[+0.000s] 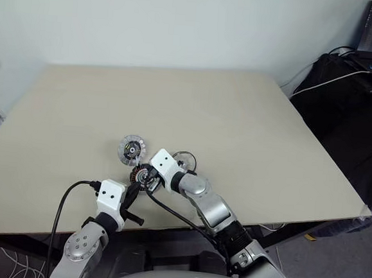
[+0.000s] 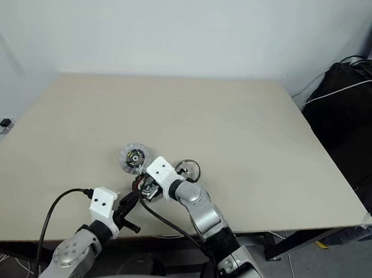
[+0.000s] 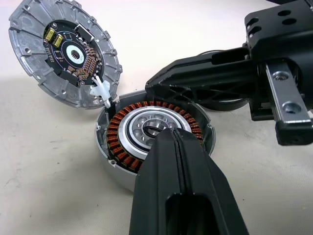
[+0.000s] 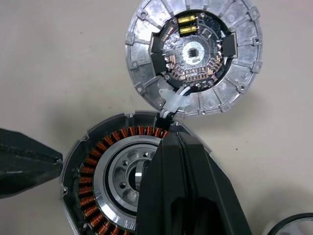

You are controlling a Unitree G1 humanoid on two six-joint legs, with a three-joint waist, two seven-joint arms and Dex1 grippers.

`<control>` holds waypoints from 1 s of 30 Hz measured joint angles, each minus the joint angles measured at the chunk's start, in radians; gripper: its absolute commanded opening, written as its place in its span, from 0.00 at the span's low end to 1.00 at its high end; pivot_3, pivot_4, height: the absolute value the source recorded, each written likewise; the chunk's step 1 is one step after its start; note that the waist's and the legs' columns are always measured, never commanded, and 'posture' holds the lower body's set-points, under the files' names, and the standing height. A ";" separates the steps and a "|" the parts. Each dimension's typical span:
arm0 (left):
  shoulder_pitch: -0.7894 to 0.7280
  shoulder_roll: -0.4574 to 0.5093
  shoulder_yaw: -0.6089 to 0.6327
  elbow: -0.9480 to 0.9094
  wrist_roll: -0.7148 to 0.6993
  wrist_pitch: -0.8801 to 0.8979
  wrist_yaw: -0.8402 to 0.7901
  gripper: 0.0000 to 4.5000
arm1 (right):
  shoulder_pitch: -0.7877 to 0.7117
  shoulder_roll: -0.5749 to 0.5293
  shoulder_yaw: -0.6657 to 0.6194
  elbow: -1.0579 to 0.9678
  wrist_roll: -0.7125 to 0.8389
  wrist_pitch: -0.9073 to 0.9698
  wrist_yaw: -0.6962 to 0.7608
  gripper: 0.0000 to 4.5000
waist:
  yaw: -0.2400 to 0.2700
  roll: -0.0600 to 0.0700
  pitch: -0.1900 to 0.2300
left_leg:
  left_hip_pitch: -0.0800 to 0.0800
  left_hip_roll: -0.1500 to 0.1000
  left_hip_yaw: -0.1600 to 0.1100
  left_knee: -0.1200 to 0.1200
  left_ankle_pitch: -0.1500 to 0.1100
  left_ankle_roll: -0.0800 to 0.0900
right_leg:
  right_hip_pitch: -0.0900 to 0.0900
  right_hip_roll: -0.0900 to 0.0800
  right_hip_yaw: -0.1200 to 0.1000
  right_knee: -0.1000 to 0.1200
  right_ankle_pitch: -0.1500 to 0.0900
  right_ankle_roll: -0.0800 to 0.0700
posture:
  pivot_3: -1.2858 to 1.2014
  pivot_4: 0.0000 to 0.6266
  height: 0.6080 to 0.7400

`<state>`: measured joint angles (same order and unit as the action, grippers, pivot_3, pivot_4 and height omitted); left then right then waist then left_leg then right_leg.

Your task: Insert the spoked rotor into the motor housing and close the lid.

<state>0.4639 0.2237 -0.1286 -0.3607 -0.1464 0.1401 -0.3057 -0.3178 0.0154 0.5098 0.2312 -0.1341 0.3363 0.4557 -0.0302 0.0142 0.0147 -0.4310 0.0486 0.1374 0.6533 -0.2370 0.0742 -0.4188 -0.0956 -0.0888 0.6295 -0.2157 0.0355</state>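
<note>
1. The motor housing (image 3: pixel 155 139) sits on the beige counter (image 1: pixel 239 124) near its front edge, left of the middle. It lies open side up, showing its copper windings around a silvery centre.
2. The lid (image 4: pixel 193 56) lies on the counter just behind the housing, touching or almost touching its rim. Its black-centred face with the yellow parts is turned up, and a small white connector with thin wires runs from it to the housing's rim.
3. The spoked rotor (image 1: pixel 185 159) rests on the counter just to the right of the housing, partly hidden behind the right arm.
4. The left gripper (image 3: pixel 172 142) has its fingers pressed together, holding nothing, with the tips over the front edge of the housing's silvery centre.
5. The right gripper (image 4: pixel 172 142) is likewise closed on nothing, with its tips over the housing's windings at the side nearest the lid.
</note>
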 measured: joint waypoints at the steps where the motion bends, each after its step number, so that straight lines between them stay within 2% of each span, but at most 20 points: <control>1: 0.000 0.000 0.000 0.000 0.000 0.000 0.000 0.00 | 0.000 0.000 0.001 0.002 -0.001 0.000 0.001 0.00 | 0.000 0.000 0.000 | 0.000 0.000 0.000 0.000 0.000 0.000 | 0.000 0.000 0.000 0.000 0.000 0.000 | 0.52 0.00 1.00; 17: -0.001 -0.006 0.000 0.000 0.009 -0.003 0.006 0.00 | 0.000 -0.006 0.004 0.040 -0.018 0.002 0.010 0.00 | 0.000 0.000 0.000 | 0.000 0.000 0.000 0.000 0.000 0.000 | 0.000 0.001 0.000 0.000 0.000 0.000 | 0.52 0.00 1.00; 30: -0.004 -0.008 0.001 0.000 0.010 -0.017 0.016 0.00 | 0.004 -0.029 0.043 0.028 -0.017 0.004 0.112 0.00 | 0.000 -0.001 -0.001 | 0.000 0.000 0.000 0.000 0.000 0.000 | 0.000 0.001 0.000 0.000 0.000 0.000 | 0.52 0.00 1.00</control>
<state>0.4595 0.2158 -0.1275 -0.3605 -0.1368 0.1231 -0.2896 -0.3137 -0.0140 0.5527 0.2595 -0.1507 0.3403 0.5682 -0.0305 0.0131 0.0132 -0.4306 0.0487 0.1375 0.6534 -0.2367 0.0739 -0.4187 -0.0945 -0.0887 0.6300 -0.2157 0.0355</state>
